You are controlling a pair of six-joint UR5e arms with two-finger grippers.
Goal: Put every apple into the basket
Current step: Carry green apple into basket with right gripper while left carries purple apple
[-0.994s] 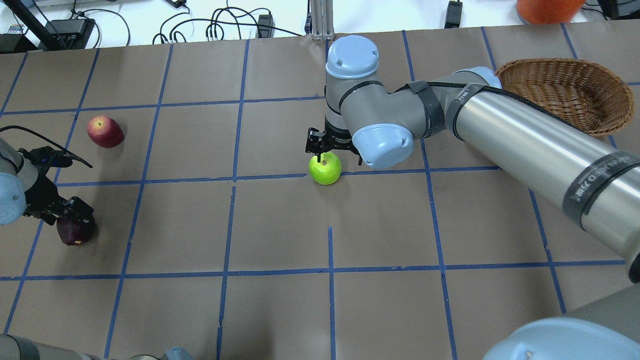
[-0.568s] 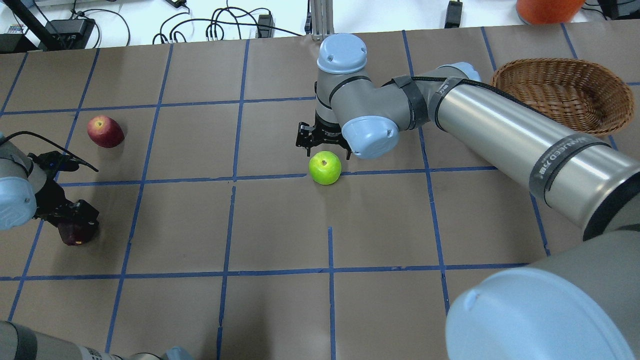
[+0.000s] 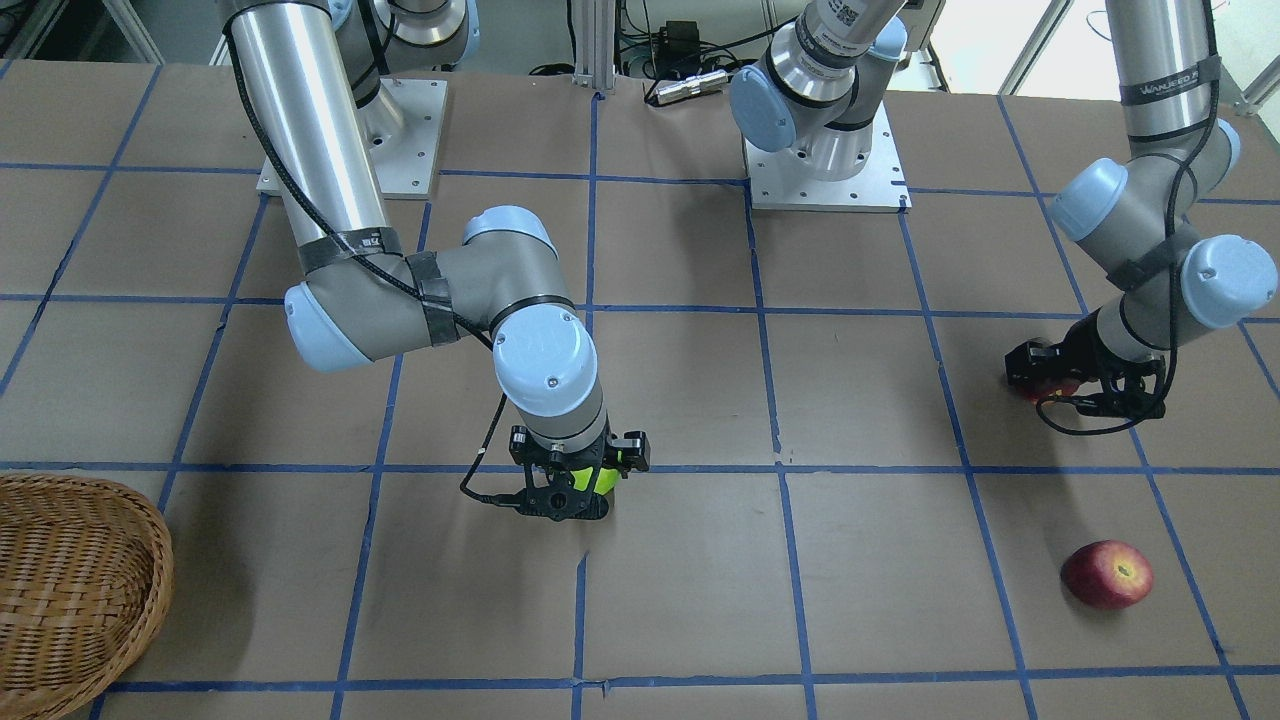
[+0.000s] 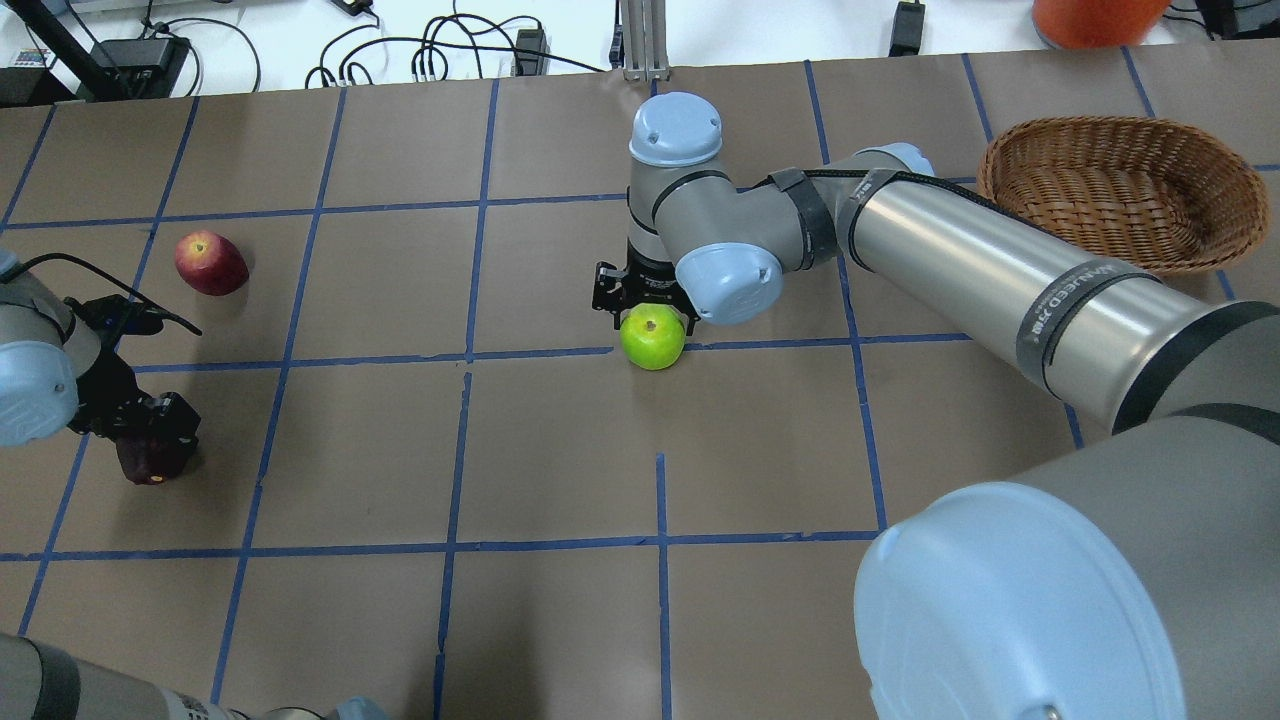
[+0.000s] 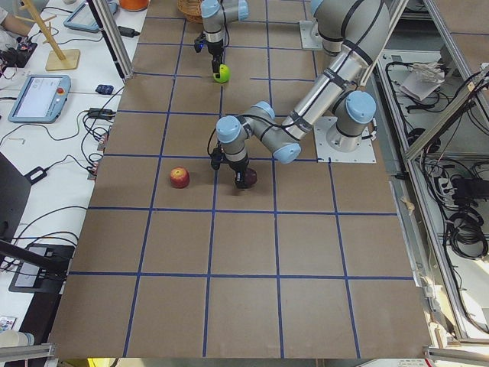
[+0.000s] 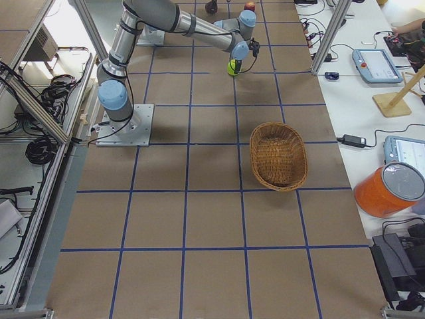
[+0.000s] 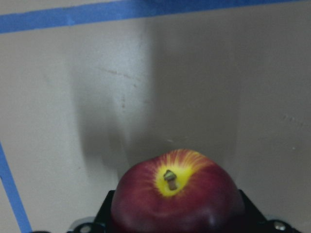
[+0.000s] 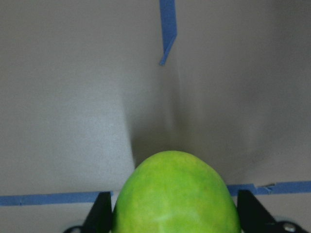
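The lime-green apple [image 4: 652, 338] sits on the table at mid-centre. My right gripper [image 4: 648, 318] is lowered over it, jaws open, and its fingers [image 8: 101, 213] flank the apple [image 8: 177, 194] closely. The dark maroon apple [image 4: 150, 458] is at the left, and my left gripper [image 4: 152, 430] is shut on it. It fills the gap between the pads in the left wrist view [image 7: 177, 199], low over the table. The red apple [image 4: 210, 263] lies free at the far left. The wicker basket [image 4: 1100, 190] stands empty at the far right.
The table is brown paper with a blue tape grid. An orange container [image 4: 1095, 20] stands beyond the table's far right edge, behind the basket. Cables lie along the far edge. My right arm's long link [image 4: 1000, 280] stretches between the green apple and the basket.
My right gripper drew back off the green apple, then came down around it. My left gripper and the maroon apple shifted slightly. The red apple has not moved.
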